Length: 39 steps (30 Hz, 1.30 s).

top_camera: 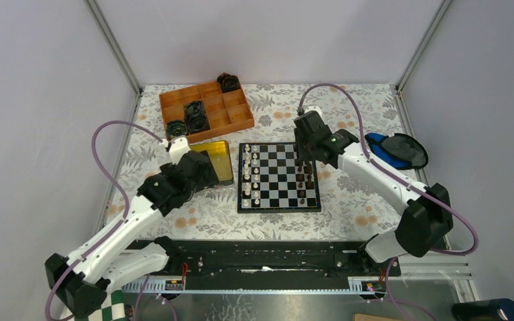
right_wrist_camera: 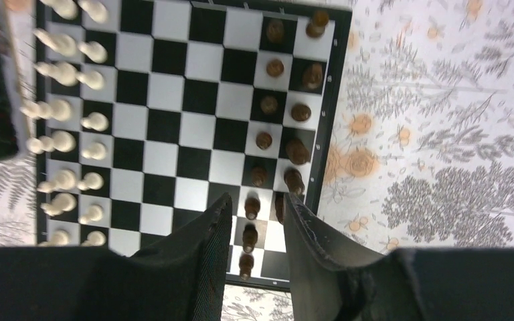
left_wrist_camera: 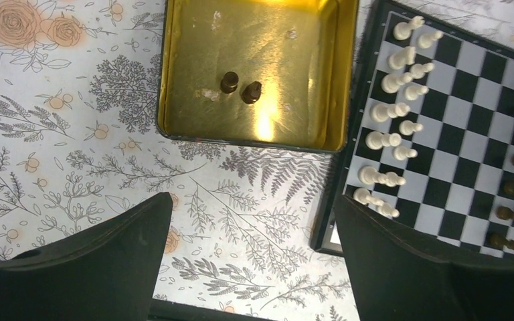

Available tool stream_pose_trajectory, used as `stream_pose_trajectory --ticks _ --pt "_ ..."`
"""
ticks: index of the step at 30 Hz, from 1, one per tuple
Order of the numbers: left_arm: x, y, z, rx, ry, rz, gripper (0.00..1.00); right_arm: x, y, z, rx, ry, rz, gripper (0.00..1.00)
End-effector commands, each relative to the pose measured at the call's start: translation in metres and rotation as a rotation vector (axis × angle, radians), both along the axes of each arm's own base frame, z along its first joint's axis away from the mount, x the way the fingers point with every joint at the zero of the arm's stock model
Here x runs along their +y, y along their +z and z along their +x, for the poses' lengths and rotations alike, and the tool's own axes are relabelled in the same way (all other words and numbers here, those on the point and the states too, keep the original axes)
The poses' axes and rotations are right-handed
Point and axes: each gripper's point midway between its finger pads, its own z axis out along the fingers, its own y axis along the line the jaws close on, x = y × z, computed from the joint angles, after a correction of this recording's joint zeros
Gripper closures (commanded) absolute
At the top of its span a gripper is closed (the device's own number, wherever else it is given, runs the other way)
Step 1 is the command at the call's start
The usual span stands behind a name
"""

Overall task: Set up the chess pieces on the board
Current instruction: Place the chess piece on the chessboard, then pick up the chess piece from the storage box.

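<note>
Right pincer (right_wrist_camera: 257, 198) part-open over board (right_wrist_camera: 201, 60) edge, dark chess pieces (right_wrist_camera: 249, 235) between tips; left pincer (left_wrist_camera: 252, 200) wide open near tin (left_wrist_camera: 162, 80).

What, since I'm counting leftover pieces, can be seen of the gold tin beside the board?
The gold tin is a shallow rectangular tray of shiny metal-looking gold, rounded at the corners, lying flat on the floral tablecloth close beside the board. Two dark brown chess pieces sit near its middle; a few pale smudges mark its floor. Nothing grips it.
</note>
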Motion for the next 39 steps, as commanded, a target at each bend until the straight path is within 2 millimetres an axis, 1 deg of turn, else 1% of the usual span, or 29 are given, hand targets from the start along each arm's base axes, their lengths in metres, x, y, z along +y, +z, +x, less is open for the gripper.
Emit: stream_pose_trajectory --ticks 1,3,6,8,11,14,20,24,31,39 --pt "-0.004 0.000 0.027 -0.011 -0.011 0.014 0.04 0.009 0.041 0.013 -0.086 0.024 0.000 0.60" --pt "-0.005 -0.008 0.036 0.020 -0.033 0.008 0.12 0.014 0.048 0.018 -0.102 0.031 0.007 0.60" --pt "-0.002 -0.021 0.048 0.068 -0.042 0.016 0.17 0.019 0.055 0.023 -0.116 0.045 0.016 0.61" --pt "0.000 -0.030 0.057 0.094 -0.055 0.028 0.25 0.022 0.058 0.025 -0.124 0.051 0.020 0.61" --pt "-0.001 -0.035 0.069 0.104 -0.071 0.019 0.33 0.023 0.057 0.027 -0.128 0.055 0.015 0.61" --pt "-0.003 -0.040 0.079 0.124 -0.100 0.031 0.37 0.023 0.054 0.028 -0.125 0.061 0.010 0.61" --pt "-0.008 -0.054 0.093 0.180 -0.142 0.065 0.51 0.025 0.050 0.029 -0.127 0.071 0.009 0.61" --pt "-0.009 -0.062 0.099 0.196 -0.152 0.074 0.54 0.026 0.049 0.030 -0.130 0.076 0.009 0.61" --pt "-0.005 -0.074 0.105 0.227 -0.139 0.088 0.60 0.025 0.051 0.029 -0.138 0.083 0.010 0.61" --pt "-0.002 -0.092 0.108 0.268 -0.133 0.094 0.62 0.024 0.051 0.028 -0.142 0.089 0.007 0.61"
